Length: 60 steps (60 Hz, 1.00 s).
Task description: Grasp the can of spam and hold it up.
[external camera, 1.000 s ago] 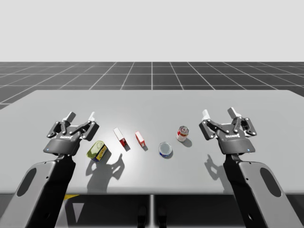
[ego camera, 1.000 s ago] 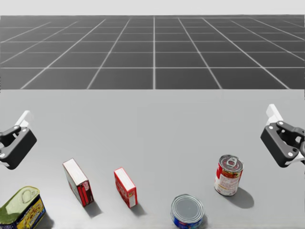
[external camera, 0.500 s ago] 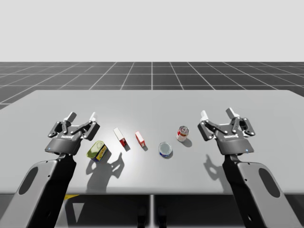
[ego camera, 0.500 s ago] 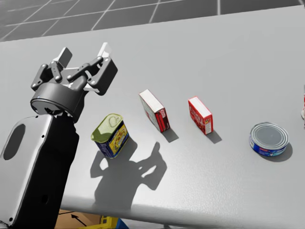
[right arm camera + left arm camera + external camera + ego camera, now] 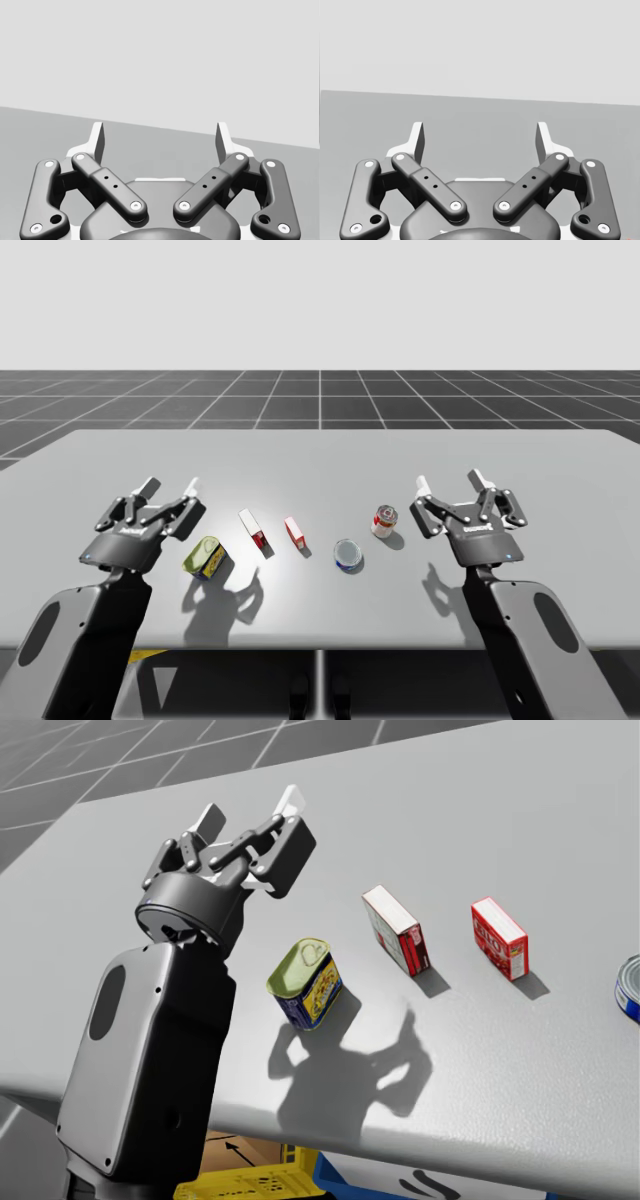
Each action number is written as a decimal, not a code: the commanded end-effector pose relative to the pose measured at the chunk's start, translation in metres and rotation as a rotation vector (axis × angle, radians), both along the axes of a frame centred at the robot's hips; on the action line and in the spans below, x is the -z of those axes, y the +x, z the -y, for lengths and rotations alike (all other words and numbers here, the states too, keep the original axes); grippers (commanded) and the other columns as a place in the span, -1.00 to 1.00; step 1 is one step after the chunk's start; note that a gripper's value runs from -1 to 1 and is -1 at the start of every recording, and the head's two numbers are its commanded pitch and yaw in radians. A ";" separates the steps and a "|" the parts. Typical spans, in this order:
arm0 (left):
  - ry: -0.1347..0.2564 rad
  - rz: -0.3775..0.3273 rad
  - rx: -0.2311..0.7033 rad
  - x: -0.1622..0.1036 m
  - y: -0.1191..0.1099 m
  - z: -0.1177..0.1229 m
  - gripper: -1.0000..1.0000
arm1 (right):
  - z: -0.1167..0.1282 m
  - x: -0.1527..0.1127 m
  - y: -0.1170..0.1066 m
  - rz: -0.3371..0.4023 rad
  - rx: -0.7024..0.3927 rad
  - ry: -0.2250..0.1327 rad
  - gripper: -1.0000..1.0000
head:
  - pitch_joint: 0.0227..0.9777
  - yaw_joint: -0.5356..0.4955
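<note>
The spam can [image 5: 205, 557] [image 5: 305, 983] is a rounded rectangular tin with a yellow-green lid and blue and yellow sides. It rests on the grey table [image 5: 320, 455], near its front left. My left gripper [image 5: 171, 484] [image 5: 250, 810] [image 5: 480, 137] hovers open just behind and to the left of the tin, apart from it, with nothing between its fingers. My right gripper [image 5: 449, 481] [image 5: 160, 137] hangs open over the table's right side, beside a red soup can [image 5: 384, 521], and holds nothing.
Two red and white boxes [image 5: 252, 531] [image 5: 295, 531] stand to the right of the tin, seen by my head as well [image 5: 397, 929] [image 5: 498, 937]. A flat blue can [image 5: 348, 554] lies further right. A yellow crate [image 5: 250, 1182] sits under the table's front edge.
My head has turned further down and to the left. My left arm has sunk slightly, and my right gripper has drifted a little towards the red soup can. Both stay open.
</note>
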State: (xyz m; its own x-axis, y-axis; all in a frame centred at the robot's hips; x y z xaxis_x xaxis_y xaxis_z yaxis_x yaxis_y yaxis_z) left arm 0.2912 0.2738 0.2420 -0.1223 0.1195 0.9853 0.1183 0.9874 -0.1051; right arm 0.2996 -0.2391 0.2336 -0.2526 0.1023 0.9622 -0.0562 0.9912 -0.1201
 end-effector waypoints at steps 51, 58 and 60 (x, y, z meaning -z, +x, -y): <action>0.079 -0.300 0.176 0.053 -0.121 -0.039 -1.00 | 0.001 0.004 0.004 -0.001 0.019 -0.022 -1.00 | 0.76 0.88; 0.086 -0.325 0.173 0.069 -0.119 -0.037 -1.00 | 0.001 0.004 0.004 0.002 0.022 -0.026 -1.00 | 0.76 0.88; 0.095 -0.327 0.167 0.073 -0.118 -0.037 -1.00 | 0.001 0.004 0.004 0.002 0.023 -0.027 -1.00 | 0.76 0.88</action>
